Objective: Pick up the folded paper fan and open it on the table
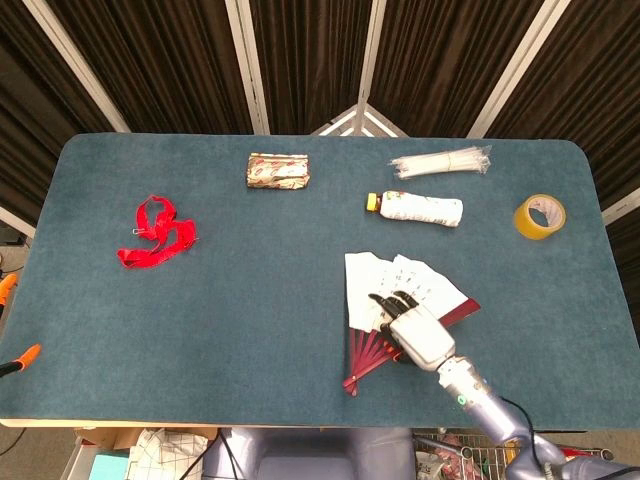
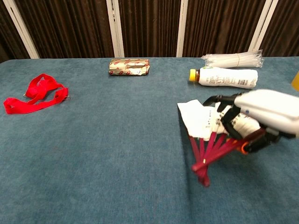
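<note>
The paper fan (image 1: 400, 285) is partly spread, with white leaves bearing dark writing and dark red ribs (image 1: 365, 360) meeting at a pivot near the table's front. My right hand (image 1: 420, 335) grips it from the right side, fingers curled over the leaves and the outer red guard. In the chest view the fan (image 2: 201, 119) tilts, its pivot end (image 2: 203, 175) low and the hand (image 2: 261, 112) higher at the right. Whether the pivot touches the blue table (image 1: 250, 300) I cannot tell. Only the tips of my left hand show, at the head view's left edge.
A red ribbon (image 1: 155, 232) lies at the left. A wrapped packet (image 1: 278, 170), a white bottle with a yellow cap (image 1: 420, 208) and a bagged bundle of straws (image 1: 442, 162) lie along the back. A yellow tape roll (image 1: 540, 216) sits far right.
</note>
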You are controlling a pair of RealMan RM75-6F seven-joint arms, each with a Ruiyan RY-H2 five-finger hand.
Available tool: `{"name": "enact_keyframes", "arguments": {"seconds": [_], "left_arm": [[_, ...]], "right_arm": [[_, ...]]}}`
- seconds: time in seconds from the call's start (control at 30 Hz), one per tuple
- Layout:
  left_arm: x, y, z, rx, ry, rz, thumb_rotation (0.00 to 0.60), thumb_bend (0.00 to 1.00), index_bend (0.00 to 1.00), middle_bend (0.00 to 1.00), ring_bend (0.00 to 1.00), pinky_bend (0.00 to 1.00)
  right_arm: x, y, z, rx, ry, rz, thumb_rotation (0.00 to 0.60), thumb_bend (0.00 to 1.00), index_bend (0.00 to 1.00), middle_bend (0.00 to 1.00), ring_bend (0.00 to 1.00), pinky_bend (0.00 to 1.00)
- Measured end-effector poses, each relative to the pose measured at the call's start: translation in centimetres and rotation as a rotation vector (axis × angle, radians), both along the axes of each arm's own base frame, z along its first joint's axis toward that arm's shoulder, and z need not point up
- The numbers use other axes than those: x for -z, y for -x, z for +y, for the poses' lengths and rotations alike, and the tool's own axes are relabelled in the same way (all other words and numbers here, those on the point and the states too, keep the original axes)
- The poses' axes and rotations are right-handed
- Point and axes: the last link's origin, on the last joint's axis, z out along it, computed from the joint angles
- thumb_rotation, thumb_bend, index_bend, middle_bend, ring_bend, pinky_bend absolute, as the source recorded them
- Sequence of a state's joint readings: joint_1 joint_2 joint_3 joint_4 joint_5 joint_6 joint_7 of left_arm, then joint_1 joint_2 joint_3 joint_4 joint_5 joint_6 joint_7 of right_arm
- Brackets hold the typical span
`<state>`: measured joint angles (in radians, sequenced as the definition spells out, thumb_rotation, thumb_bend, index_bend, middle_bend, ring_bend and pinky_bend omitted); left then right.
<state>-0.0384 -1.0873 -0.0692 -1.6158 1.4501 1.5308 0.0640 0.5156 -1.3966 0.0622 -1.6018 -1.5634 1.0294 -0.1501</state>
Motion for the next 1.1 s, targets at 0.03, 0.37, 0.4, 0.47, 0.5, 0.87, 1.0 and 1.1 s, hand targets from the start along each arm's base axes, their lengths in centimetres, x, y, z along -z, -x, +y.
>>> {"name": "enact_keyframes", "arguments": {"seconds": [0.03, 0.37, 0.4, 0.47, 0.5, 0.87, 1.0, 1.1], "left_arm": [[0.0, 0.0, 0.0, 0.001, 0.000, 0.000, 0.600, 0.17, 0.00, 0.00, 0.00, 0.10], [0.3, -0.2, -0.1, 0.008, 0.008, 0.008, 0.600, 0.17, 0.00, 0.00, 0.00, 0.10], [0.3, -0.2, -0.1, 0.008, 0.008, 0.009, 0.600, 0.17, 0.00, 0.00, 0.00, 0.10], [0.4, -0.2, -0.1, 0.008, 0.009, 0.014, 0.600, 0.17, 0.00, 0.00, 0.00, 0.10], [0.4, -0.2, -0.1, 0.009, 0.009, 0.015, 0.600, 0.17, 0.00, 0.00, 0.00, 0.10], [1.2, -0.9, 0.4, 0.043, 0.000, 0.018, 0.600, 0.17, 0.00, 0.00, 0.00, 0.10], [1.3, -1.0, 0.4, 0.058, -0.001, 0.000, 0.600, 0.17, 0.00, 0.00, 0.00, 0.10], [1.4, -1.0, 0.4, 0.067, 0.002, -0.012, 0.600, 0.17, 0.00, 0.00, 0.00, 0.10]], "right_arm": [[-0.7, -0.3, -0.5, 0.020, -0.010, -0.008, 0.600, 0.54, 0.79, 0.14, 0.22, 0.17], [-7.6, -4.7, -6.9, 0.144, -0.044, -0.080, 0.600, 0.54, 0.79, 0.14, 0.22, 0.17], [-8.1, -5.1, -7.5, 0.149, -0.041, -0.089, 0.600, 0.54, 0.79, 0.14, 0.22, 0.17], [-9.3, -5.5, -8.6, 0.171, -0.031, -0.121, 0.600, 0.54, 0.79, 0.14, 0.22, 0.17], [-9.7, -5.5, -9.0, 0.182, -0.027, -0.132, 0.600, 0.54, 0.79, 0.14, 0.22, 0.17], [-15.4, -7.8, -12.8, 0.190, 0.070, -0.212, 0.600, 0.54, 0.79, 0.14, 0.22, 0.17], [-15.6, -10.2, -12.4, 0.139, 0.066, -0.196, 0.600, 0.54, 0.79, 0.14, 0.22, 0.17], [-15.3, -11.9, -12.1, 0.106, 0.058, -0.175, 0.600, 0.54, 0.79, 0.14, 0.22, 0.17]]}}
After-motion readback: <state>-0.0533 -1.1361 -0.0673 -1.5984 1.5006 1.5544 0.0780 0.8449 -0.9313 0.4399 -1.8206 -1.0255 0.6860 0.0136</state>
